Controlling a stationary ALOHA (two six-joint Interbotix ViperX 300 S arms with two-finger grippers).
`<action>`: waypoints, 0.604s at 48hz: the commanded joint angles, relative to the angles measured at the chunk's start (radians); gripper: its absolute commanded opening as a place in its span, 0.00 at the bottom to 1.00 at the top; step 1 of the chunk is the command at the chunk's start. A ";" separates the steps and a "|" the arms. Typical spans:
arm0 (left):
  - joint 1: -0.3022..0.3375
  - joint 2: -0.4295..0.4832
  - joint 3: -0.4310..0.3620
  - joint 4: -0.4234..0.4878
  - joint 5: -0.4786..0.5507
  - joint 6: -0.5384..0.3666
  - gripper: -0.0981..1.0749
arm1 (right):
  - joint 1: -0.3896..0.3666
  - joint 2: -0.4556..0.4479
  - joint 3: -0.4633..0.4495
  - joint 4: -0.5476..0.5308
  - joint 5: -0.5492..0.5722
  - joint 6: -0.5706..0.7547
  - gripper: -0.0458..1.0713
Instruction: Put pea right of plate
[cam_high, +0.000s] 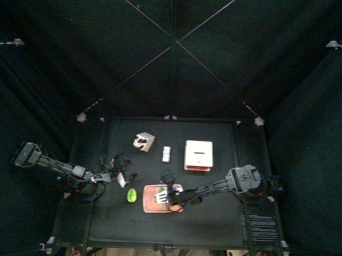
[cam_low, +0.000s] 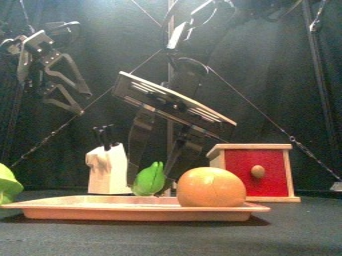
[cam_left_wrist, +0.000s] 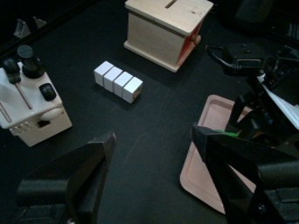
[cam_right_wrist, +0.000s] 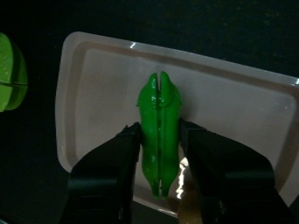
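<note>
Starting at the counter's (cam_high: 94, 160) left edge, the left pincer (cam_left_wrist: 152, 153) hangs spread and empty, well apart from the action. Just beyond it near the front edge lies a green round thing (cam_high: 132, 196), off the plate's left edge. Then the plate (cam_right_wrist: 100, 79) itself, and just above it the pea (cam_right_wrist: 159, 122), a long green pod held tilted over the paler middle. Now the right pincer (cam_right_wrist: 160, 149): it is right over the pod, jaws spread with one on each side, the pod's long axis running straight out from between them along the pincer's own line. The pads touch it from both sides; it is a pinch, not a straddle. An orange fruit (cam_low: 211, 187) lies on the plate. The right arm is clearly nearer, and the drop spot, I judge, is the bare counter off the plate's right edge.
</note>
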 joint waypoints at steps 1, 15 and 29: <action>0.003 0.000 -0.012 0.003 0.003 0.002 0.94 | -0.002 -0.049 -0.017 -0.003 0.000 0.000 0.68; 0.003 0.000 -0.012 0.003 0.002 0.003 0.94 | -0.002 -0.064 -0.015 0.000 0.023 0.000 0.68; 0.005 0.000 -0.012 0.008 0.002 0.006 0.94 | 0.006 -0.140 0.002 -0.003 0.153 0.000 0.68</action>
